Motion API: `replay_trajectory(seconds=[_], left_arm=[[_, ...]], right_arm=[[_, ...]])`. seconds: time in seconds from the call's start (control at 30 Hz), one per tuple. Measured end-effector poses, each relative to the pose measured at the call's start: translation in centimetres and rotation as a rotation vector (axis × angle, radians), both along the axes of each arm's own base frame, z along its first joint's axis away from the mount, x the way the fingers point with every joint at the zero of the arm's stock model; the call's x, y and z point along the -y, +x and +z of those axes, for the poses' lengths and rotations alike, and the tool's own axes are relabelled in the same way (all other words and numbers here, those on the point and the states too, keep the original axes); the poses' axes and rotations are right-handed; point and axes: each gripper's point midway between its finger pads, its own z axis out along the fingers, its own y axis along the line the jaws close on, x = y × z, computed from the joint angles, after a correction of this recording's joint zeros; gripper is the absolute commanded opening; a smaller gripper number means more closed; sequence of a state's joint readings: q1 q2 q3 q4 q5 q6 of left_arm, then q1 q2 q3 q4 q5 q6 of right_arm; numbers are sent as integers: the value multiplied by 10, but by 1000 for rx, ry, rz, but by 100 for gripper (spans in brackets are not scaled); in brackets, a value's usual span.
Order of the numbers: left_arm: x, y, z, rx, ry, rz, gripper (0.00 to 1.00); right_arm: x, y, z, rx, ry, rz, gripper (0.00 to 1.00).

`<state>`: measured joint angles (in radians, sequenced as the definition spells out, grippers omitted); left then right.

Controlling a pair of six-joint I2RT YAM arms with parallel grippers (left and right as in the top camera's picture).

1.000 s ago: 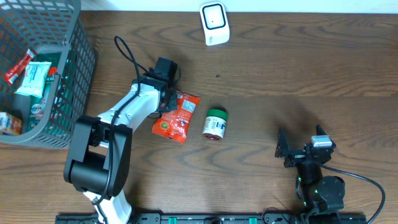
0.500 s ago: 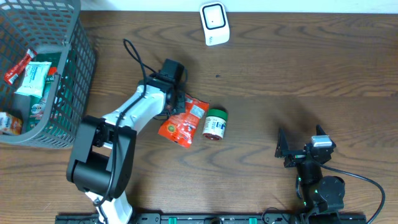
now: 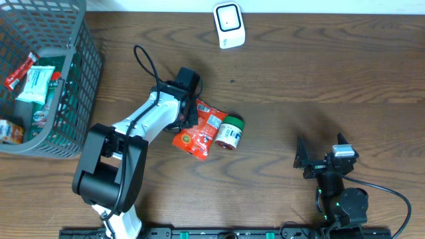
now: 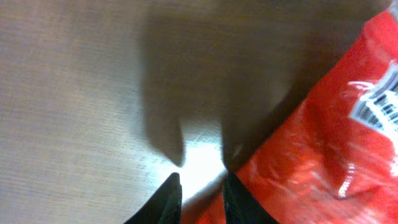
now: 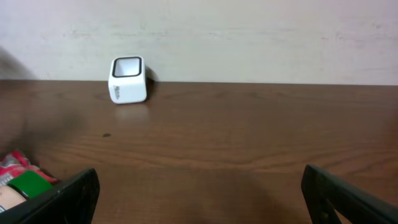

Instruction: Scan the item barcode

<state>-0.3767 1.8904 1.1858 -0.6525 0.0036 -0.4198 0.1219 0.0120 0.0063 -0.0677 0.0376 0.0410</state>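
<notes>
A red snack packet [image 3: 198,133] lies on the wooden table, its white barcode label facing up, touching a small green-capped jar [image 3: 230,131] to its right. My left gripper [image 3: 188,115] is at the packet's upper left edge. In the left wrist view its dark fingertips [image 4: 169,190] stand a little apart, table showing between them, and the packet [image 4: 311,143] fills the right side with an edge reaching into the gap. The white scanner [image 3: 229,24] stands at the table's far edge. My right gripper [image 3: 320,150] rests wide open and empty near the front right, facing the scanner [image 5: 128,79].
A grey mesh basket [image 3: 80,60] with several packaged items stands at the far left. The left arm's cable loops above its wrist. In the right wrist view, the jar [image 5: 28,183] and the packet's corner [image 5: 9,163] show at the lower left.
My left gripper has dragged the red packet to the right until it touches the jar, and its fingers have parted slightly. The right arm has not moved.
</notes>
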Motion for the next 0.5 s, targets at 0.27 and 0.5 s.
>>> replay_trajectory(seconds=[0.27,0.5], left_arm=[[8,-17,-2,-77,-52,-6,26],[15,-20,-1,-94,-97,-11,30]], right_arm=[[0,0,0,0,0,0,99],[0,0,0,0,0,0,99]])
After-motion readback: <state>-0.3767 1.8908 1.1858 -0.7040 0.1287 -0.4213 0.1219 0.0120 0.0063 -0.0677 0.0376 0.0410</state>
